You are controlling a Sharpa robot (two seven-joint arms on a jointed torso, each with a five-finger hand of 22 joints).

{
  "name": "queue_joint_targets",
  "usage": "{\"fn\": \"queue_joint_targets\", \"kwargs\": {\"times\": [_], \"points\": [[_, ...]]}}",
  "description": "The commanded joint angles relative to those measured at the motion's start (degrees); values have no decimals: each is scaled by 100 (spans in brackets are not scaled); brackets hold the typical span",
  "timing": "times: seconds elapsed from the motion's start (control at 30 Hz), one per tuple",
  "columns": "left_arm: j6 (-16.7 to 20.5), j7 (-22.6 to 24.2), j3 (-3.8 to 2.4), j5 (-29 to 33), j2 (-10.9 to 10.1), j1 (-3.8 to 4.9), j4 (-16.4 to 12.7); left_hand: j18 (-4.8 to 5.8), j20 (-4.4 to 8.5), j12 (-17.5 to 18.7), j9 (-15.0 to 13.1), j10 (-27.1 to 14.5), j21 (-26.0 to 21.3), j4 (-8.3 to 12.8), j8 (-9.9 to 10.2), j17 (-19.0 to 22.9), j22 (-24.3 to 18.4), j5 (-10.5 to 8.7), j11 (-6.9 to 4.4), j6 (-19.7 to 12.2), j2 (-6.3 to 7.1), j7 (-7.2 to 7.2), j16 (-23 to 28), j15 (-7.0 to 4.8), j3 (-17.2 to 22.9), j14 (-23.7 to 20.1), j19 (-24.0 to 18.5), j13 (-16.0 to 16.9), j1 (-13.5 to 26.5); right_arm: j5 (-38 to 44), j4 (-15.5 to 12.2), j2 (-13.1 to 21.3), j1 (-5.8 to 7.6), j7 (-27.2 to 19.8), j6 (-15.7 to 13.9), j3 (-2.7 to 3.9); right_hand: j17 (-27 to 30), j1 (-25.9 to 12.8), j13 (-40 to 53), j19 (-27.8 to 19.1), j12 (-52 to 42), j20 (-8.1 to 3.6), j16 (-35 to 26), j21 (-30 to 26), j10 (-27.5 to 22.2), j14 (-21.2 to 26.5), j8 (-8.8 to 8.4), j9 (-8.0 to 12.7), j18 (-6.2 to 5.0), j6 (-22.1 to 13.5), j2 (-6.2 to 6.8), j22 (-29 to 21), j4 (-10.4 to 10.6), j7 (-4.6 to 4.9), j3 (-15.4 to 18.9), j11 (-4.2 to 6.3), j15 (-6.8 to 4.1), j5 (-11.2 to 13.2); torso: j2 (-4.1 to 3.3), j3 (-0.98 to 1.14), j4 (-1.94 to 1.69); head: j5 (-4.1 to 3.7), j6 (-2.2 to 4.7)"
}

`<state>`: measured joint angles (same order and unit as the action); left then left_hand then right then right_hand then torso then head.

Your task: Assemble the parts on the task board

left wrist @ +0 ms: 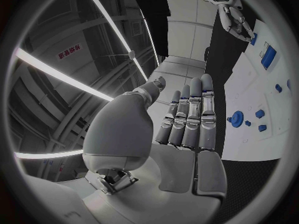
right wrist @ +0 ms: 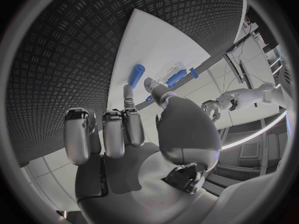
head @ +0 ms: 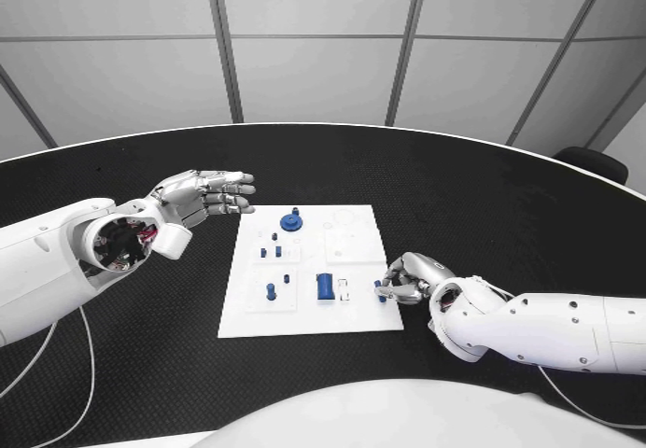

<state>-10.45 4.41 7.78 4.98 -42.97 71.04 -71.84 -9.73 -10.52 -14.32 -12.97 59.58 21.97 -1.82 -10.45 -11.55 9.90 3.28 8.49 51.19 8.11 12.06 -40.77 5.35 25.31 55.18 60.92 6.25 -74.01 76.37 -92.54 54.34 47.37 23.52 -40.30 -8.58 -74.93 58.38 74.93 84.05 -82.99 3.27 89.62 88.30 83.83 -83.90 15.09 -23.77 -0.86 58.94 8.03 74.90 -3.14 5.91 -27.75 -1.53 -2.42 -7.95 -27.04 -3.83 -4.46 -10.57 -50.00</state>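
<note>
Right hand low at the right edge of the task board, fingers curled down toward the board's near right corner. A small blue part sits right at its fingertips; the right wrist view shows a small blue piece between thumb tip and a fingertip, so it looks pinched, other fingers half-curled beside it. I read that as a hold, though the contact is small and partly hidden. Left hand raised just off the board's far left corner, fingers straight and side by side, thumb apart, palm bare, holding nothing and touching nothing. On the board: round blue knob-like part toward the far side, rectangular blue block on the near half, a few small blue pegs to its left, some pale recesses on the right half. Board lies flat in the middle of the black textured worktop. Handling judgement: parts look like rigid plastic, light, smooth-surfaced, likely to slip or roll if nudged. Pegs want a fingertip pinch across the shank; the block, a grip on its long sides; the knob, a hold around its rim. Board itself looks thin and could slide under sideways push.
</note>
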Motion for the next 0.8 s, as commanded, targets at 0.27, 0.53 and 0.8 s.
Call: {"fn": "queue_joint_targets", "kwargs": {"times": [0.27, 0.53, 0.8], "points": [[-7, -14, 0, 0, -11, 0, 2, -72, 2, -30, 9, -32, -34, -21, 6, -8, -8, -24, -2, -24, -13, -4, 14, -17, 7, -36, 39, -3, -11, 0, 41, -29, -2, 107, 206, 0, -1507, 63, 1112, 563, 13, -44, 38, -16, 276, -610, 51, -24, 48, 0, -9, 1454, 42, -32, -3, 50, -53, -49, 9, -7, -11, 5, 0], [-14, -24, 0, 0, -19, 0, -6, -72, 2, -30, 9, -32, -34, -21, 6, -8, -8, -24, -2, -24, -13, -4, 14, -17, 7, -36, 39, -3, -11, 173, 97, -107, -2, 257, 457, 0, -1507, 228, 1113, 563, 13, -62, 38, -16, 275, -610, 127, -78, 48, 37, -21, 1454, -10, -70, -40, 84, -81, -65, 2, -3, 1, 26, 0], [-17, -31, 0, 0, -24, 0, -11, -72, 2, -35, 9, -34, -39, -26, 5, -11, -12, -24, -2, -24, -10, -4, 13, -17, 3, -36, 45, -3, -12, 398, 178, -153, -2, 413, 620, 0, -1507, 507, 1109, 565, 26, -83, 38, -6, 270, -610, 210, -156, 51, 7, -74, 1458, -133, -88, -158, 102, -99, 424, 3, -1, -5, 25, 0]]}}
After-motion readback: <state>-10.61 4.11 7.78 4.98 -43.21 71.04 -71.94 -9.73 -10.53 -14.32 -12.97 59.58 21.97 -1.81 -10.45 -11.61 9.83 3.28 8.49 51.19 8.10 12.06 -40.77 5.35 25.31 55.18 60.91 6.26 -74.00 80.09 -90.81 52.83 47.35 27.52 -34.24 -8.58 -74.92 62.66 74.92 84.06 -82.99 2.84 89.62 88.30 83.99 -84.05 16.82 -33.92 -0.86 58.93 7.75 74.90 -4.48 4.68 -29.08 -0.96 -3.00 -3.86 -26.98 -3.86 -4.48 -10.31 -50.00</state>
